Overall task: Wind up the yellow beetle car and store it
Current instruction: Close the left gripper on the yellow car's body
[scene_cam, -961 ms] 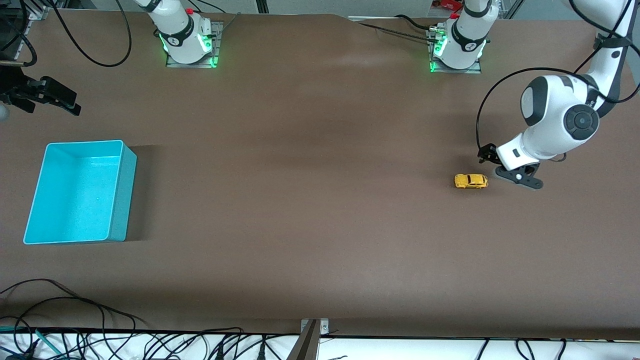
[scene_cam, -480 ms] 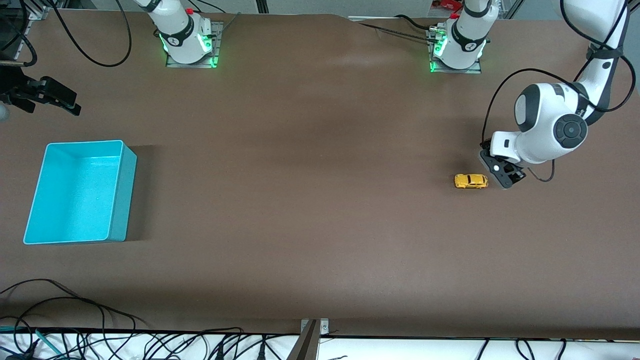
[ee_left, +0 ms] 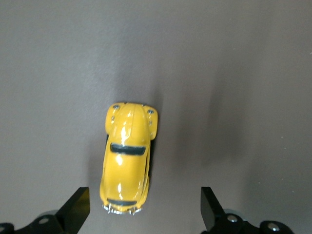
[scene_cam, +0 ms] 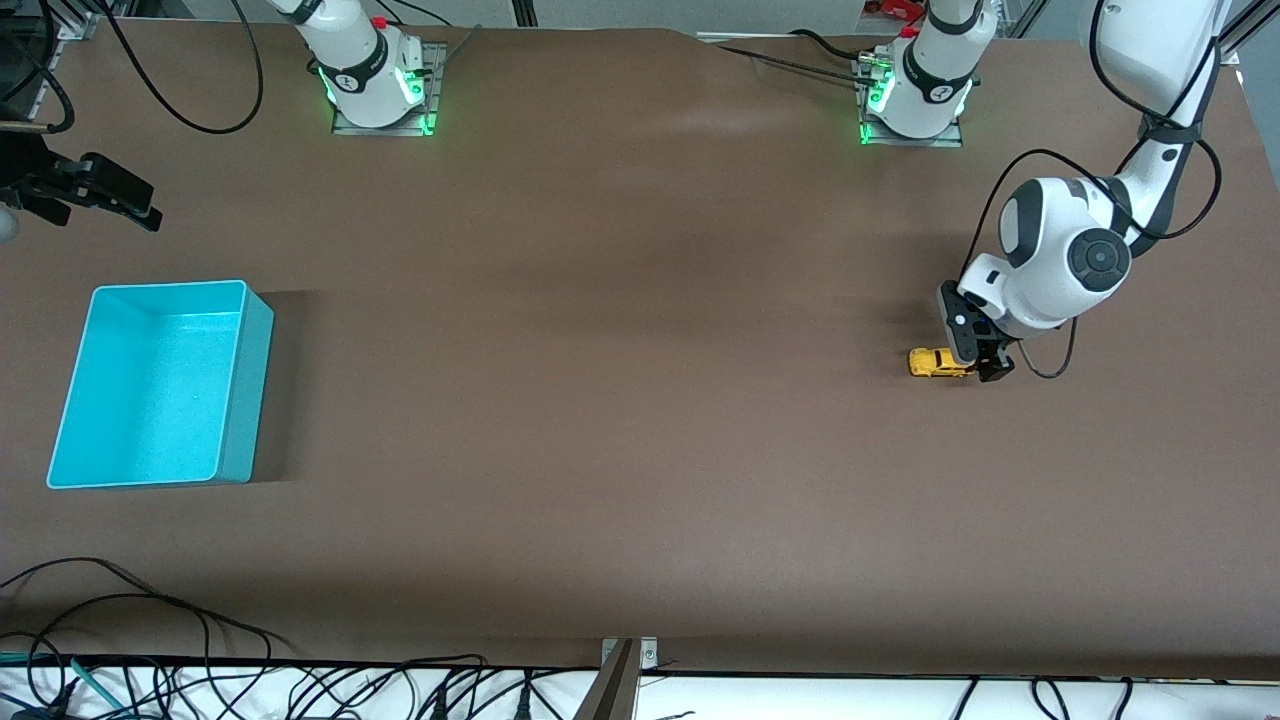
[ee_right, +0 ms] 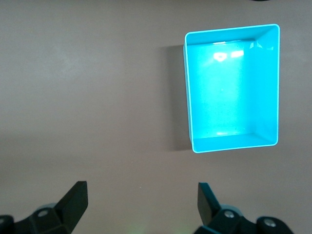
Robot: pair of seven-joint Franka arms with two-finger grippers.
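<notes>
The yellow beetle car (scene_cam: 935,362) stands on the brown table toward the left arm's end. In the left wrist view the car (ee_left: 126,158) lies lengthwise, its one end between the fingertips and closer to one finger (ee_left: 74,210). My left gripper (scene_cam: 978,355) is open, low over that end of the car, and not touching it; in its own view the left gripper (ee_left: 142,212) holds nothing. My right gripper (scene_cam: 110,195) waits open and empty over the table at the right arm's end, beside the turquoise bin (scene_cam: 258,390). The right gripper (ee_right: 141,204) sees the bin (ee_right: 187,97), with nothing inside.
Both arm bases (scene_cam: 378,85) (scene_cam: 915,95) stand along the table edge farthest from the front camera. Loose black cables (scene_cam: 150,620) lie by the edge nearest the front camera. A wide stretch of bare table separates the car from the bin.
My left gripper has come down and turned, staying near the car's end. The car, bin and right gripper have not moved.
</notes>
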